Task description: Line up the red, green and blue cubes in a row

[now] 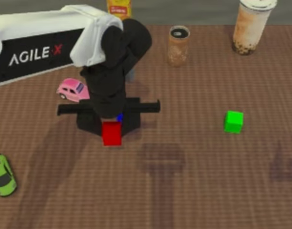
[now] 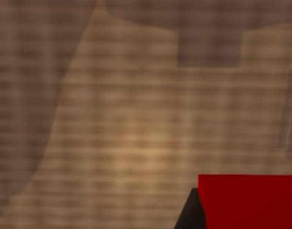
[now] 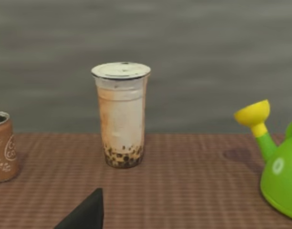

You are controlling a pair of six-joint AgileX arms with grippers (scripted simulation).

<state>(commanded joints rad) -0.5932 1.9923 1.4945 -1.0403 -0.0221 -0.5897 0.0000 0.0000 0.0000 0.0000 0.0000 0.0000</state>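
Top view: overhead, facing down on table. Left wrist view: very close above table, red cube beside hand. Right wrist view: low, level, facing cup, shared with top view.

"AGILE X" on left arm

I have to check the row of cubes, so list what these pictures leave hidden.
- Blue cube: top view, only a sliver shows under the left arm.
- Left gripper: top view, the wrist hides whether its fingers grip the red cube; the left wrist view cuts that cube off at the edge.
- Right gripper: absent from the top view; right wrist view shows one dark tip.
- Green cube: fully visible, top view only.
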